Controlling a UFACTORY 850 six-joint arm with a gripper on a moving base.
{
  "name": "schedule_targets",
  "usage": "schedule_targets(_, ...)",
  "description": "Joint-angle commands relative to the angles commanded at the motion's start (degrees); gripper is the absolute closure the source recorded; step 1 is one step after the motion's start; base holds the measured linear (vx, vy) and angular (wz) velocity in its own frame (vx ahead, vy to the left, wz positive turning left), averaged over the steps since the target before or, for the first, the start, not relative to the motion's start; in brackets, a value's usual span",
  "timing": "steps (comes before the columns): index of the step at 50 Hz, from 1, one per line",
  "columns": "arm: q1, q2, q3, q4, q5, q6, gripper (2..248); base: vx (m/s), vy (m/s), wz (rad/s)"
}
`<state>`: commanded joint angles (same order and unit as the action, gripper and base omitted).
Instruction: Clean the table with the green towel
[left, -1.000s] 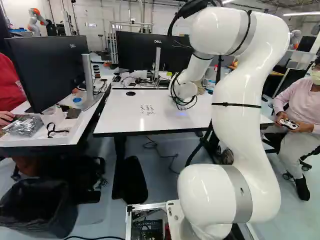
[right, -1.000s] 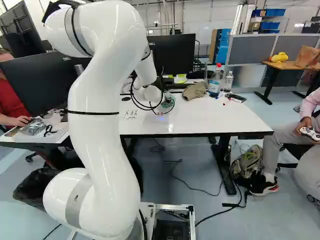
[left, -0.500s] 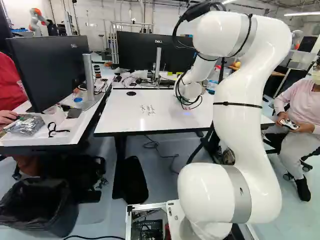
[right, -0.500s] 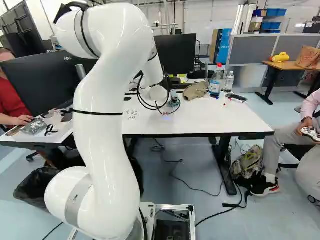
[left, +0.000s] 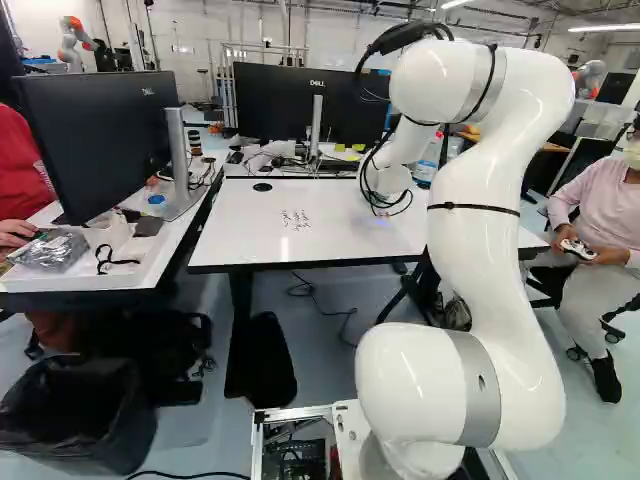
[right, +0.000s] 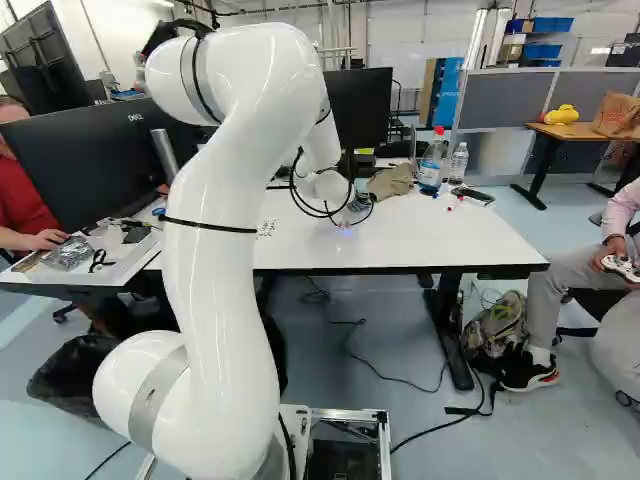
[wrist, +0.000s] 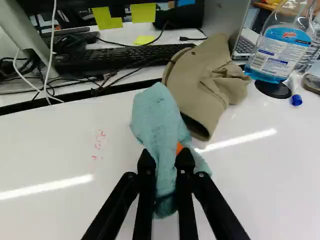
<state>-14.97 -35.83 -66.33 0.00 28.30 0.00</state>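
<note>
The white arm (right: 215, 260) reaches out over the white table (right: 460, 235), and its gripper (right: 356, 208) is above the far part of the tabletop. The 2 fingers of the gripper (wrist: 166, 160) are clamped on the green towel (wrist: 157, 112), 1 on each side of it, with a bit of orange pad showing. The towel is bunched between them and spreads out past the fingertips towards the far edge. Whether its underside touches the tabletop cannot be told.

Just to the right of the towel, a tan cap (wrist: 202, 82) sits at the table's far edge. Farther right are a large bottle of blue liquid (wrist: 277, 52), a smaller clear bottle (right: 459, 162) and a marker with a blue cap (wrist: 296, 95). A dark flat object (right: 472, 195) lies near the bottles.

Small red marks (wrist: 99, 145) are on the tabletop left of the towel. Farther left, the table bears rows of black writing (left: 295, 220), with a round black disc (left: 262, 187) near the far left corner.

Beyond the far edge, another desk holds a black keyboard (wrist: 120, 57), a laptop (wrist: 245, 45) and a monitor (left: 300, 105). On the floor to the right, a backpack (right: 497, 322) rests beside the table leg (right: 450, 330).
</note>
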Motion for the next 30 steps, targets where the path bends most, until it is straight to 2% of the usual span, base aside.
schedule_targets(15, -0.10, -3.49, -4.85, 0.00, 0.00, 0.00, 202, 0.000, 0.000, 0.000)
schedule_targets(30, 1.36, -5.86, -8.19, 0.00, 0.00, 0.00, 202, 0.000, 0.000, 0.000)
